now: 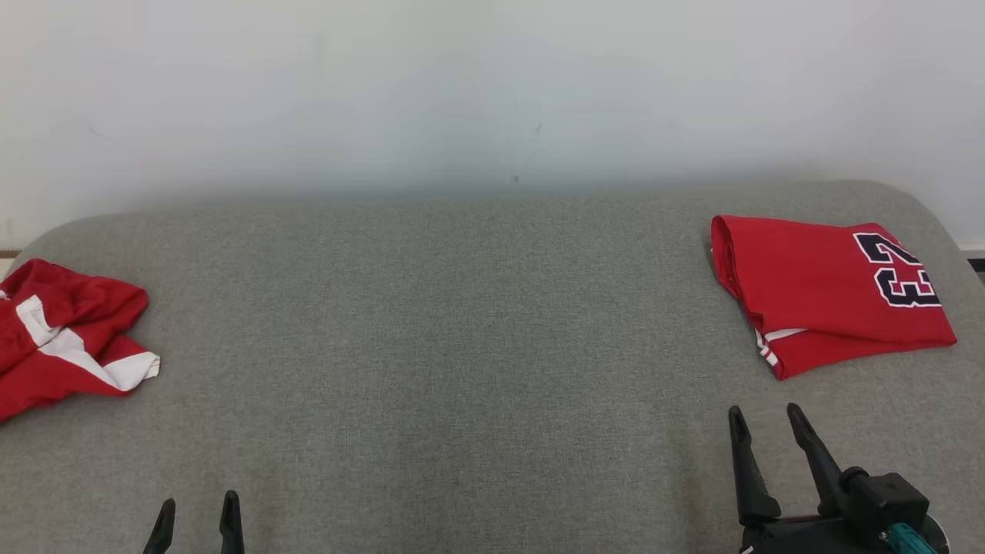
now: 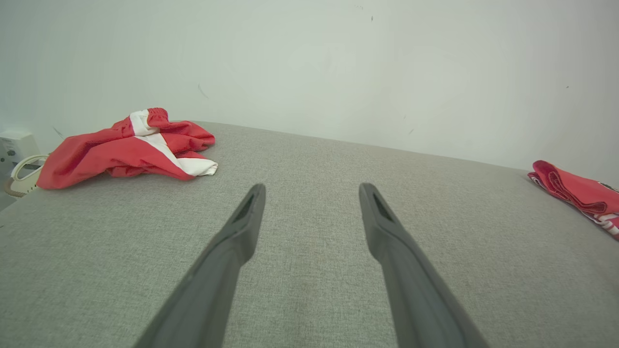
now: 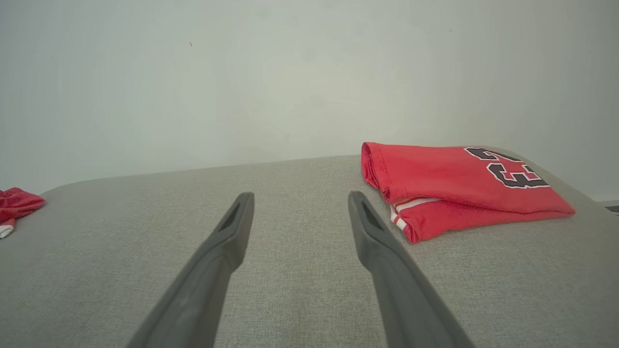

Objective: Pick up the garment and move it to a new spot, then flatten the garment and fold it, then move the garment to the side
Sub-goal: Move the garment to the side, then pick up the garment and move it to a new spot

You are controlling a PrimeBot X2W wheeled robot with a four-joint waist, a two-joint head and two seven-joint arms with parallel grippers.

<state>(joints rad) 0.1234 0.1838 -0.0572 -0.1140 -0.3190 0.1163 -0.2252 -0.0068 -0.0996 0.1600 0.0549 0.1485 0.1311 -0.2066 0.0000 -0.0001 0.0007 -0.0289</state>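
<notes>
Two red garments lie well apart on a grey fabric-covered surface [image 1: 462, 346]: folded red jersey w/ dark numerals [image 1: 827, 296] at 3 o'clock, crumpled red-and-white garment [image 1: 65, 338] at 9 o'clock. Left gripper [image 1: 199, 502] at 8 o'clock, right gripper [image 1: 765, 412] at 4 o'clock, both w/ fingers spread, holding nothing.

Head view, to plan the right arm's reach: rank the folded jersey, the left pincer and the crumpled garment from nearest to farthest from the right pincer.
From the right pincer:
1. Folded jersey, just beyond it on the right.
2. Left pincer, across at lower left.
3. Crumpled garment, at the far left edge.
</notes>
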